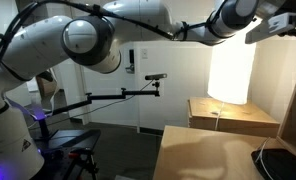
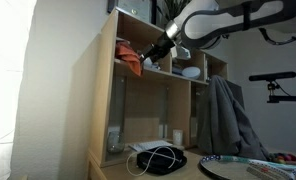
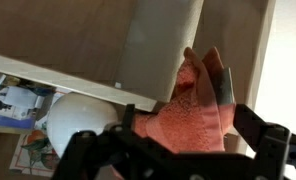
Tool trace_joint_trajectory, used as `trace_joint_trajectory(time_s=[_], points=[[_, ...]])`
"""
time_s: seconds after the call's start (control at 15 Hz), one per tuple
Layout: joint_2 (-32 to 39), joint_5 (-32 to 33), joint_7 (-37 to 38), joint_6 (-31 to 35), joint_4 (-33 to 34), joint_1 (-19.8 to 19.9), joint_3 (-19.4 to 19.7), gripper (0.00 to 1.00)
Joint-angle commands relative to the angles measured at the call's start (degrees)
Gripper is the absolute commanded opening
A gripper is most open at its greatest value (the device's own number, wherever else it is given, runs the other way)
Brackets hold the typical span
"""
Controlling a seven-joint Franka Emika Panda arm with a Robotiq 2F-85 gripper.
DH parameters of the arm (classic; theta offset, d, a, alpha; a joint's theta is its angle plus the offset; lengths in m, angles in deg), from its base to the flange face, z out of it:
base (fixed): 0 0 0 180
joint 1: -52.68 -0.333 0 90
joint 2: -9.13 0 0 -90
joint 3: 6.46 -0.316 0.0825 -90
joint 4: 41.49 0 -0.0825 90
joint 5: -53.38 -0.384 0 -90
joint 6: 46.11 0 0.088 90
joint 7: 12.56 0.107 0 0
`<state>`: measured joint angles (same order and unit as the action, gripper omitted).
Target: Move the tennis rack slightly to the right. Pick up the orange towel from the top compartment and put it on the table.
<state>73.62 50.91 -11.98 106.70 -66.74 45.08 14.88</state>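
The orange towel (image 2: 131,60) lies bunched in the top compartment of the wooden shelf (image 2: 106,100), drooping over its front edge. My gripper (image 2: 160,47) reaches in from the right, right at the towel. In the wrist view the towel (image 3: 193,95) fills the space between the black fingers of my gripper (image 3: 188,125), which stands open with its jaws wide apart on either side of the cloth. The tennis rack (image 2: 246,168) lies flat on the table (image 2: 206,173) at the lower right, below the shelf.
A grey cloth (image 2: 226,115) hangs off the shelf's right side. A black pad with coiled cable (image 2: 160,160) lies under the shelf. A pale bowl (image 2: 188,72) sits in the neighbouring compartment and shows as a white round shape (image 3: 78,120). A wooden box (image 1: 233,115) stands beyond the table (image 1: 203,155).
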Motion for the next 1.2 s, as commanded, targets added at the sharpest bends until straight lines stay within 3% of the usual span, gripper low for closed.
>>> trace_joint_trajectory(time_s=[0.0,0.13,0.2,0.27,0.73,0.8,0.87,1.07,1.13], points=[[-1.43,0.79,0.20,-1.36,-1.53,-0.94,0.80,1.00],[-1.30,0.99,-0.01,-1.21,-1.47,-1.34,1.06,1.00],[2.49,6.39,2.56,-3.87,6.12,1.03,-2.13,1.00],[-0.95,3.59,1.47,-0.85,-1.10,-1.71,1.82,1.00],[-0.70,4.55,1.90,-1.83,-1.49,-2.63,2.74,1.00],[2.89,8.63,2.67,-5.41,6.12,0.15,-1.69,1.00],[-0.72,5.86,1.70,-2.65,-1.45,-2.47,1.91,1.00],[-0.44,6.25,1.36,-2.39,-1.25,-2.37,1.74,1.00],[-0.37,6.19,1.70,-2.18,-1.17,-2.39,1.86,0.75]])
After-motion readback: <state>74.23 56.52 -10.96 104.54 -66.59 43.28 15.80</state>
